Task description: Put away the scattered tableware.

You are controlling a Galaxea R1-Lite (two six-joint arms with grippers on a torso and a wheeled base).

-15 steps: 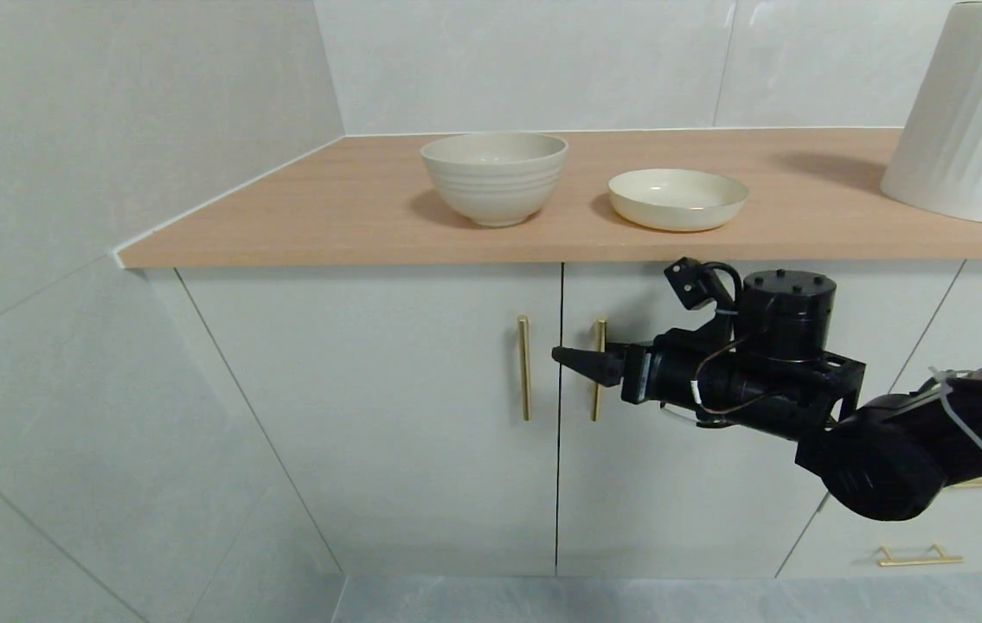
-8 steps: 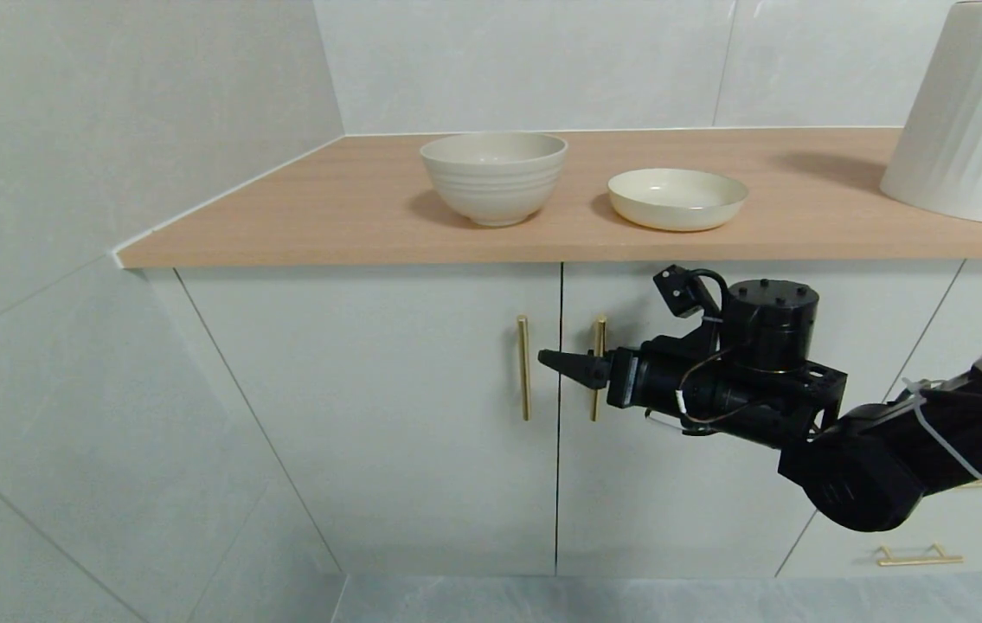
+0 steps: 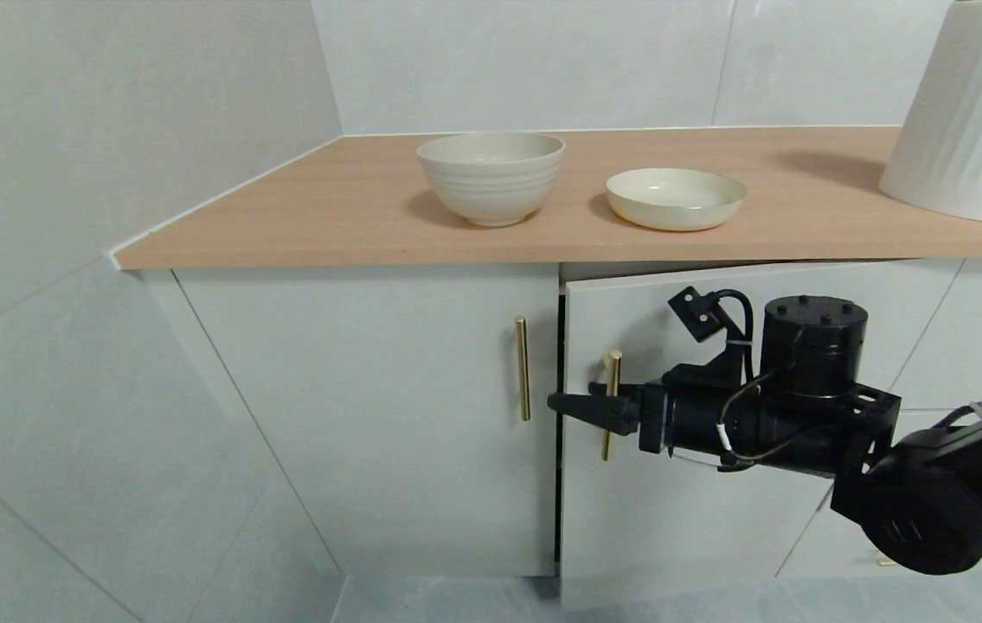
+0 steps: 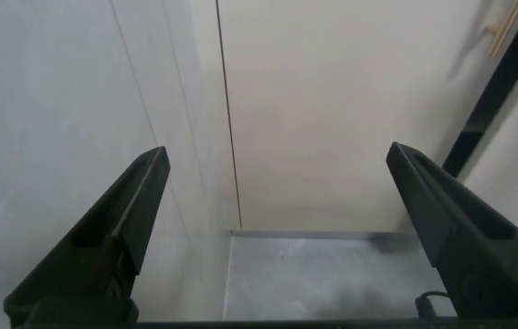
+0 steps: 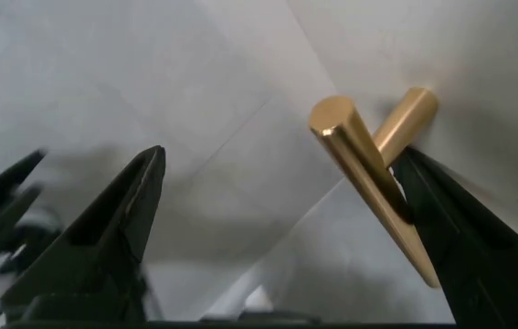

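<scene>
A deep cream bowl (image 3: 491,177) and a shallow cream dish (image 3: 675,197) stand side by side on the wooden counter (image 3: 326,216). Below the counter, my right gripper (image 3: 573,405) is at the brass handle (image 3: 612,402) of the right cabinet door (image 3: 672,519), which stands ajar. In the right wrist view the right gripper (image 5: 277,155) is open, and the handle (image 5: 368,174) lies between its fingers, close against one finger (image 5: 459,238). My left gripper (image 4: 277,155) is open and holds nothing, low down, facing the cabinet front and the floor.
The left cabinet door is closed, with its own brass handle (image 3: 523,368). A tall white ribbed container (image 3: 975,112) stands at the counter's back right. A tiled wall closes off the left side.
The right cabinet door has swung out from closed to ajar. My right gripper has come back with the handle. Bowl and dish have not moved.
</scene>
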